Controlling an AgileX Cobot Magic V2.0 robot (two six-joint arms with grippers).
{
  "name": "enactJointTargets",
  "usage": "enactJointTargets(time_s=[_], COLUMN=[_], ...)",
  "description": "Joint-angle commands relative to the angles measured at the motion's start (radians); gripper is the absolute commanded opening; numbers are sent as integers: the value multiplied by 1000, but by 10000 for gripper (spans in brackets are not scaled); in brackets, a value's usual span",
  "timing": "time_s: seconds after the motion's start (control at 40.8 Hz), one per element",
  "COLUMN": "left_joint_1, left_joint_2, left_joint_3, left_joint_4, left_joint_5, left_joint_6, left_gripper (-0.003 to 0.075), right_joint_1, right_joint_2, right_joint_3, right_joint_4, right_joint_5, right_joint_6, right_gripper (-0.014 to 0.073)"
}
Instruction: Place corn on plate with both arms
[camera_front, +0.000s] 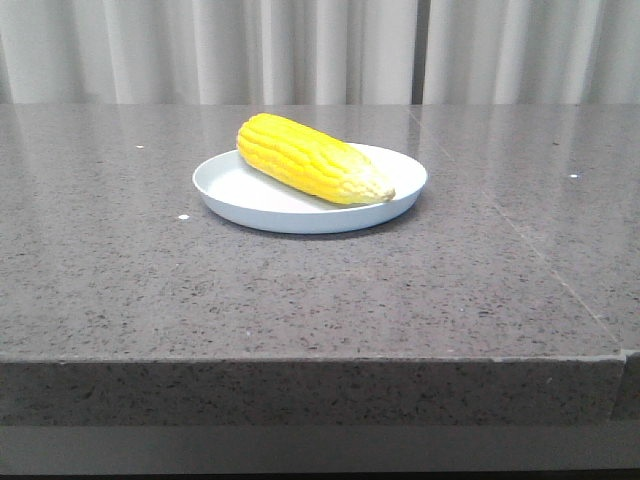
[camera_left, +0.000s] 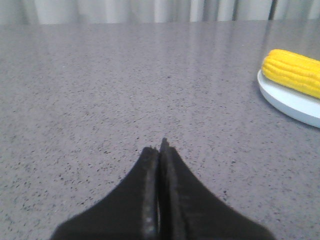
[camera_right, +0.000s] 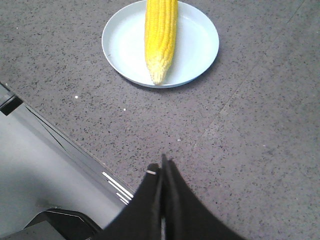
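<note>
- The bright yellow corn cob (camera_front: 312, 159) lay on its side inside the round, shallow, pale blue-white plate (camera_front: 232, 190), its paler tapered tip close to the plate's rim on the robot's right and its blunt end up over the far left part of the rim.
- The plate sat on the speckled grey stone bench (camera_front: 300, 290), back from the front edge.
- The left gripper (camera_left: 160, 146) had its black fingers (camera_left: 147, 180) pressed together, gripping nothing, low over bare bench; the corn and plate lay well apart from them, off to one side.
- The right gripper (camera_right: 163, 162) likewise had its dark fingers (camera_right: 176, 200) closed flat against each other and empty, near the bench's edge; the corn's tip pointed back towards them, well apart.
</note>
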Motion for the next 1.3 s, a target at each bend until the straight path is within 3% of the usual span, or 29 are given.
enactJointTargets(time_s=[0.0, 0.392, 1.274], left_joint_1=[38, 60, 74], left_joint_2=[-40, -167, -179], left_joint_3=[25, 208, 206], left_joint_4=[-18, -18, 27], left_joint_5=[-145, -410, -395], left_joint_6=[0, 0, 0], left_gripper=[-20, -20, -20], right_joint_1=[-5, -5, -5], right_joint_2=[-5, -5, -5], right_joint_3=[-25, -25, -25], right_joint_4=[-9, -9, -9], right_joint_5=[-60, -60, -60], right_joint_6=[-3, -3, -3], right_gripper=[-85, -85, -85])
